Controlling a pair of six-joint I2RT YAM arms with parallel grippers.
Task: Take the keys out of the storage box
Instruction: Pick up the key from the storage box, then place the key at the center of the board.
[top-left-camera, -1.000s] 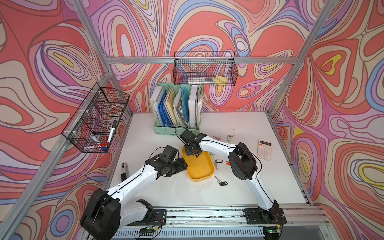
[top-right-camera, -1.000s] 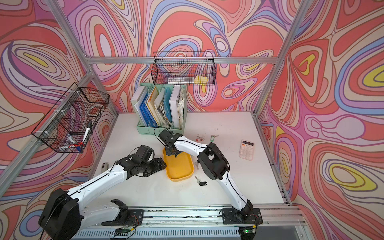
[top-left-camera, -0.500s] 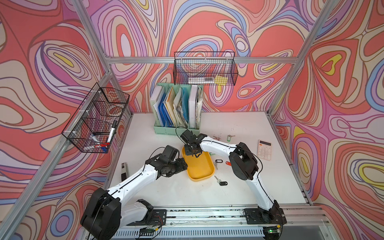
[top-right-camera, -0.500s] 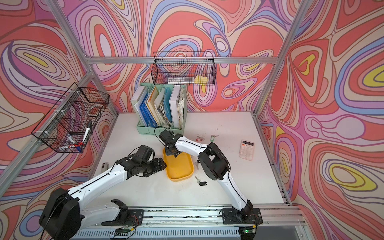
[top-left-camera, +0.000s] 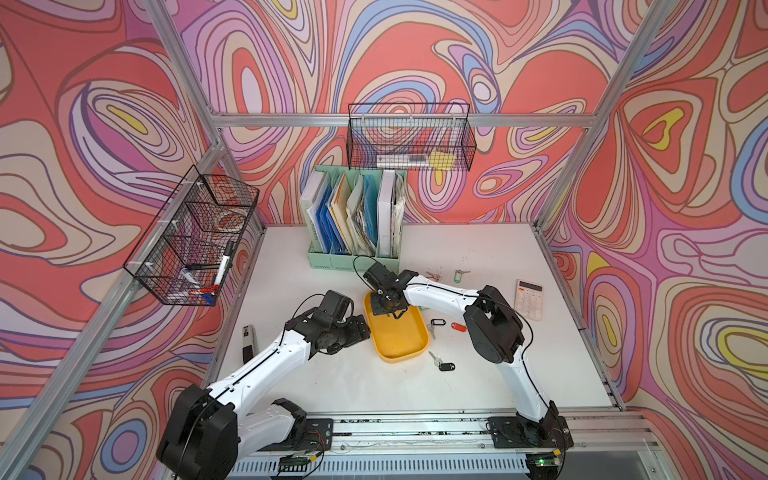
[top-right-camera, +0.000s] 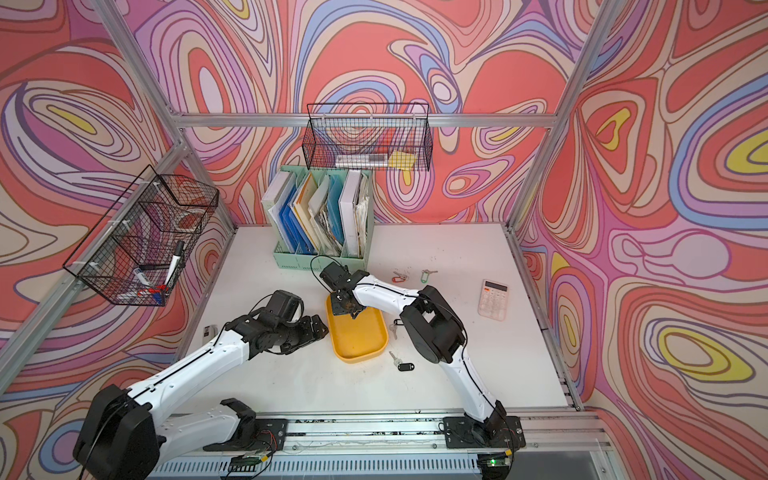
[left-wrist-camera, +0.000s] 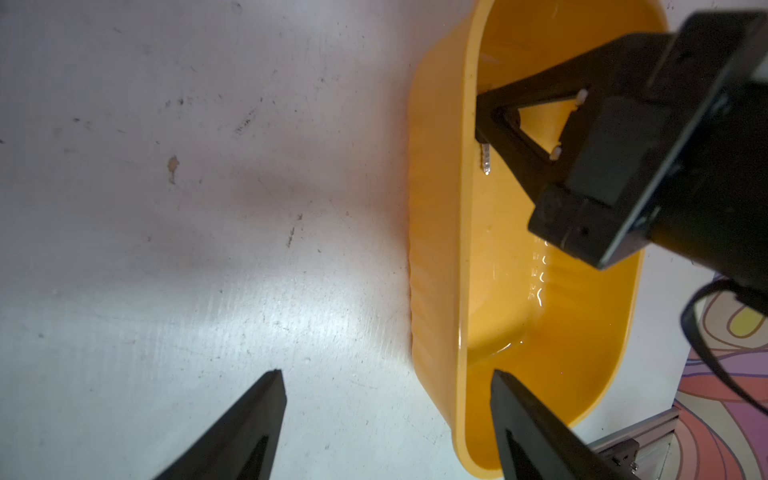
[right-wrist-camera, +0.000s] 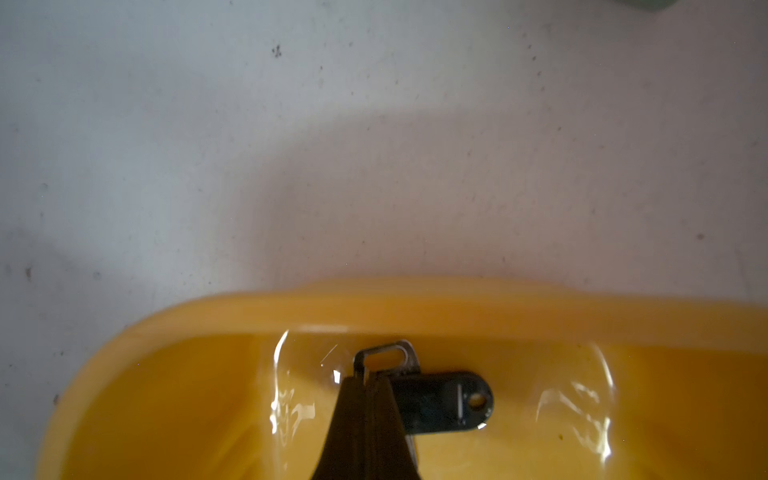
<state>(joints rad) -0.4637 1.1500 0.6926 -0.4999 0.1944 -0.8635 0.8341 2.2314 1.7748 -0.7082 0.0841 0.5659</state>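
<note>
The yellow storage box (top-left-camera: 401, 336) (top-right-camera: 358, 334) lies mid-table. My right gripper (top-left-camera: 384, 305) (top-right-camera: 345, 305) reaches down into its far end. In the right wrist view its fingers (right-wrist-camera: 365, 415) are shut on a silver key (right-wrist-camera: 386, 356) with a black tag (right-wrist-camera: 444, 401), just inside the box rim (right-wrist-camera: 415, 307). My left gripper (top-left-camera: 360, 329) (left-wrist-camera: 385, 374) stands open at the box's left side, one finger over the wall (left-wrist-camera: 440, 208), the other over bare table. Other keys lie on the table right of the box: black tags (top-left-camera: 437, 322) (top-left-camera: 445, 366), a red tag (top-left-camera: 458, 327), a green tag (top-left-camera: 458, 274).
A mint file organiser (top-left-camera: 353, 249) stands just behind the box. Black wire baskets hang on the back wall (top-left-camera: 409, 137) and the left rail (top-left-camera: 191, 237). A calculator (top-left-camera: 528, 299) lies at the right. A small dark device (top-left-camera: 248, 337) lies near the left edge.
My right gripper has closed on the black-tagged key in the box. Both arms have stayed almost where they were.
</note>
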